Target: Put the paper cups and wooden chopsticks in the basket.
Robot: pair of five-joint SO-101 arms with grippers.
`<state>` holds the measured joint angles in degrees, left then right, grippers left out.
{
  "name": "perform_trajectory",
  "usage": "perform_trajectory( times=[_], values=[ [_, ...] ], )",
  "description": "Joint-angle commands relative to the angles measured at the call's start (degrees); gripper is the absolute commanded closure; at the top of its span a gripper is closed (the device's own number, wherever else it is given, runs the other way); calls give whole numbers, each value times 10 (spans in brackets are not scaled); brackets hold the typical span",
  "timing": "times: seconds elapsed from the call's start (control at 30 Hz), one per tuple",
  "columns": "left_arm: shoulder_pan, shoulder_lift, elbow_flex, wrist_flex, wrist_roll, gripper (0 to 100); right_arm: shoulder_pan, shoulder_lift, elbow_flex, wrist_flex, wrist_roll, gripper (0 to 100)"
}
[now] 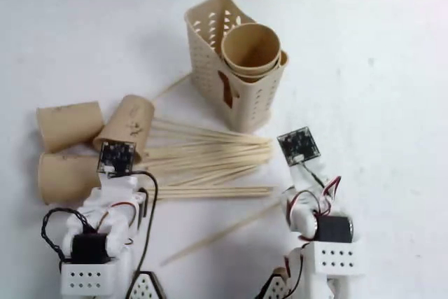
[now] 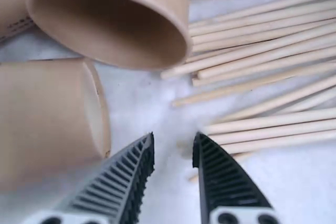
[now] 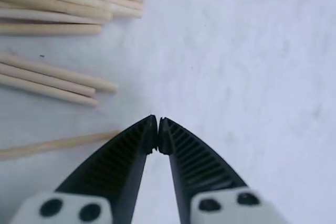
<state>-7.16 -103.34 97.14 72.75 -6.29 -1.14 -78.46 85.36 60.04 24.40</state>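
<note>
On the tabletop [image 1: 378,89] the basket [image 1: 245,103] stands toward the far side with stacked paper cups [image 1: 252,50] in it, three more cups [image 1: 70,125] lie on their sides to its left and nearer, and the chopsticks [image 1: 210,155] fan out between those cups and the basket's front, one stray stick [image 1: 224,232] lying apart, nearer still.

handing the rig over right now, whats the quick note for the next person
Left end effector: open, empty, low over the table between a loose cup and the chopstick ends.
Right end effector: shut, empty, over bare table beside the chopsticks.
Done: stacked cups stand in the basket.
Left: three loose cups lie on their sides near the left arm. The chopsticks lie fanned out in front of the basket, with a stray chopstick nearer the arms.
</note>
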Motion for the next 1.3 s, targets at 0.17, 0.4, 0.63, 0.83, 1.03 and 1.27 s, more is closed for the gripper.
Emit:
perform_trajectory(
  times=[0.17, 0.4, 0.63, 0.83, 1.03, 1.27],
  values=[
    [-9, 0, -15, -79, -116, 861, 5, -41, 12, -7, 8, 981],
    [-82, 4, -149, -122, -200, 861, 5, -43, 12, -7, 8, 981],
    [-119, 46, -356, -55, -201, 861, 5, -43, 13, -7, 8, 981],
    [-228, 288, -512, -21, -222, 829, 5, -43, 14, -7, 8, 981],
    [-341, 526, -654, 55, -251, 758, 4, -44, 20, -10, 11, 981],
    [-428, 697, -697, 72, -255, 717, 1, -44, 21, -11, 11, 981]
  ],
)
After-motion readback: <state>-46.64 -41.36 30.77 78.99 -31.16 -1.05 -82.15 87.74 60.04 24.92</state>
